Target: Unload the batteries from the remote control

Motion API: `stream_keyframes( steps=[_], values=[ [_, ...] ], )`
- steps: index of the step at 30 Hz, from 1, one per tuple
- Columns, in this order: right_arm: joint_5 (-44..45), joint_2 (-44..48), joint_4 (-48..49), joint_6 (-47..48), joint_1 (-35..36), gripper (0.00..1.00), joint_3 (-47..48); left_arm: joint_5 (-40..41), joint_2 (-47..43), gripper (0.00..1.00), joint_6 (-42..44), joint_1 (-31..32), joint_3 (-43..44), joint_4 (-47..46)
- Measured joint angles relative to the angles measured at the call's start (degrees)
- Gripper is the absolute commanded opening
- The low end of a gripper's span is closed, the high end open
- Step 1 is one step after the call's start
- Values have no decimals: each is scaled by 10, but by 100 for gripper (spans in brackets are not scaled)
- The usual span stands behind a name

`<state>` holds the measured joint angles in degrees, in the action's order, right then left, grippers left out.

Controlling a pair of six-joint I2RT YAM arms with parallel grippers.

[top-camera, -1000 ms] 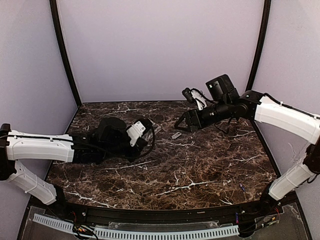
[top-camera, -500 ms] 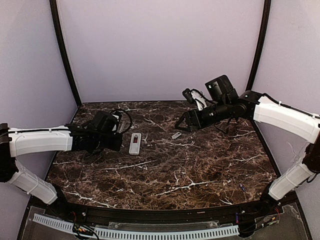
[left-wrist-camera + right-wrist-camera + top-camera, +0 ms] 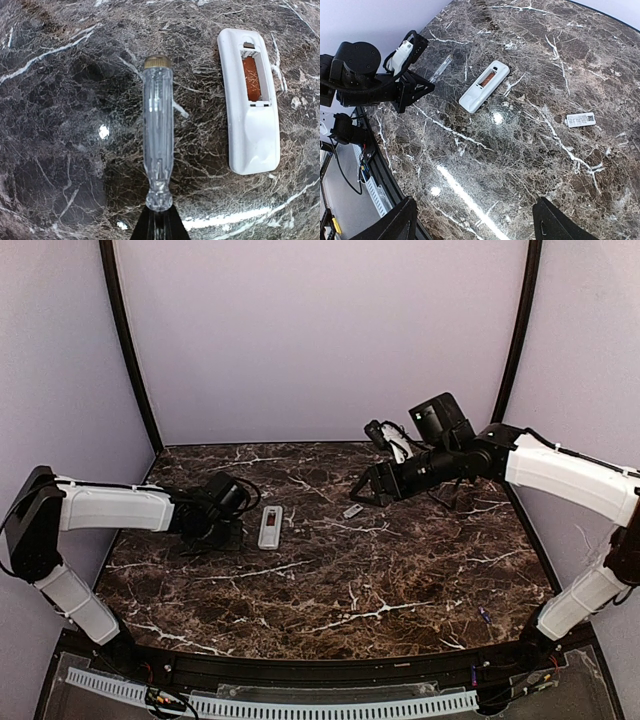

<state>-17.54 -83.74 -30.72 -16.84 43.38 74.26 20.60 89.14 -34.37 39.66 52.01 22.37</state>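
The left end effector (image 3: 157, 226) is gripping the tip of a clear plastic tool (image 3: 158, 135), just beside the remote control (image 3: 253, 135). The remote control is lying back-up on the counter (image 3: 400, 580), its open back showing reddish. The right end effector (image 3: 470, 225) is hovering above, spread wide.

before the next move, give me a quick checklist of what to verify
1. Cover off the remote control: ok, it lies apart on the table.
2. Remote control back up: ok.
3. Emptied: ok, no battery sits inside.
4. Second battery: none inside either.
5. Left end effector shut on the clear tool: ok.
6. Right end effector open, empty: ok.
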Motion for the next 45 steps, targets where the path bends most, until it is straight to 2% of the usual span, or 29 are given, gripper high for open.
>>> stream_keyframes(
  steps=[12,23,31,34,36,38,45],
  values=[
    [-4,0,7,-2,0,79,-12,-42,53,0,-98,-5,20,18],
    [-5,0,12,-2,0,79,-16,-67,85,1,-148,-5,20,17],
    [-5,0,13,-2,0,79,-22,-74,85,17,-159,-5,20,11],
    [-5,0,15,-2,0,79,-22,-78,85,35,-157,-5,20,7],
    [-5,0,16,-2,0,80,-22,-79,85,42,-159,-5,20,1],
    [-6,0,16,-2,0,80,-22,-80,85,45,-158,-5,19,-4],
    [-6,0,19,-2,0,81,-23,-80,85,49,-158,-5,19,-9]
  ],
)
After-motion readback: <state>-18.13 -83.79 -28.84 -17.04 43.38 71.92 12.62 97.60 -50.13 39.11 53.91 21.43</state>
